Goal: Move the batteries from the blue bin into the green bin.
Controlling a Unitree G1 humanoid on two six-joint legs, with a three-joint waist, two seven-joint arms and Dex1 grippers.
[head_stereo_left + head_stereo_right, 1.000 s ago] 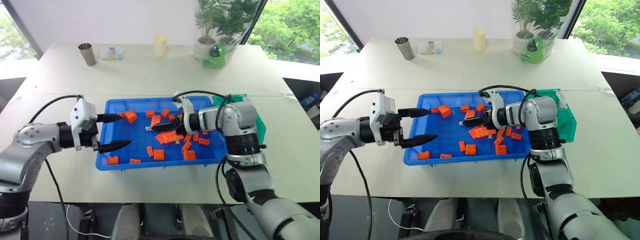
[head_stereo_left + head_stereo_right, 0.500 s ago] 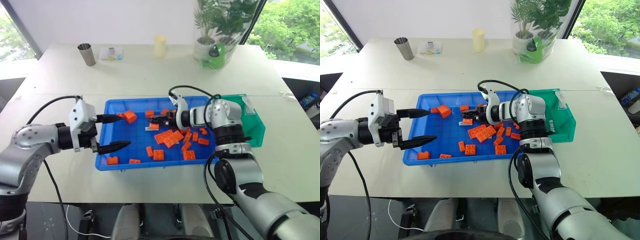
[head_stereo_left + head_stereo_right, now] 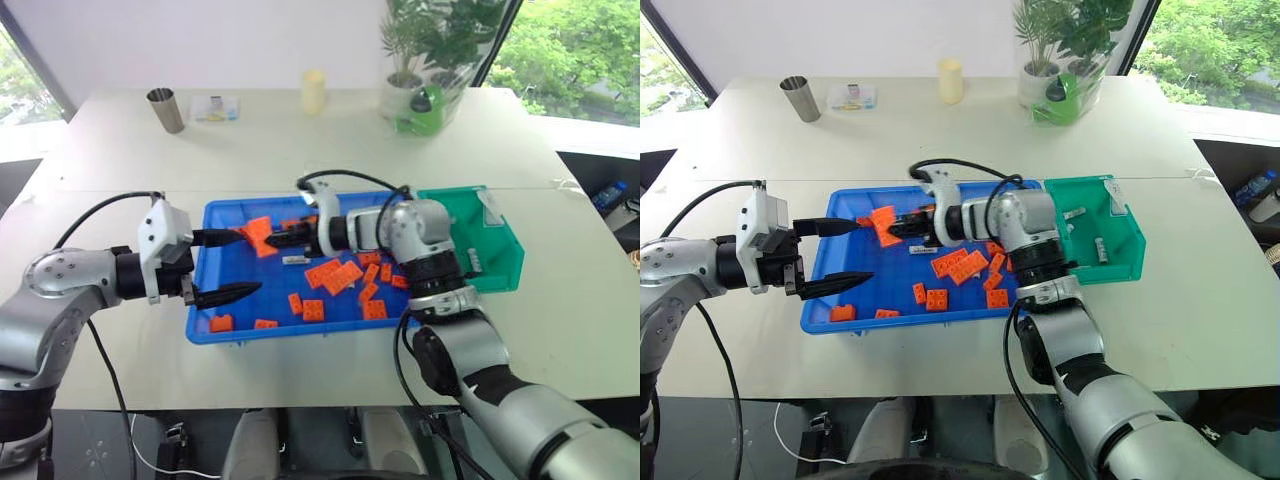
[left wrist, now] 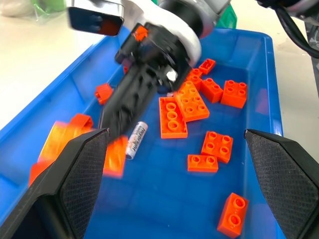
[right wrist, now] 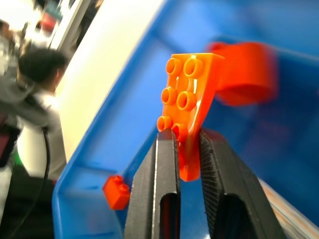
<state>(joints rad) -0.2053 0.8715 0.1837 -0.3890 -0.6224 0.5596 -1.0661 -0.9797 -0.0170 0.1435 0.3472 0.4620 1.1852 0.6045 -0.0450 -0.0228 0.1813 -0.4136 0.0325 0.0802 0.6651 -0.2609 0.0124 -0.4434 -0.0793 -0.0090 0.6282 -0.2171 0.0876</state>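
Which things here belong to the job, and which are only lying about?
Job: battery in blue bin; batteries in green bin.
Lying about: orange bricks, metal cup, candle, potted plant.

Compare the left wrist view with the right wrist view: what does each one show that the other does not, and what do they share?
Left wrist view, not the right: the open left gripper, a corner of the green bin. Right wrist view, not the left: the right gripper's close grip on an orange brick, a blurred person behind. Both: the blue bin, a battery and loose orange bricks.
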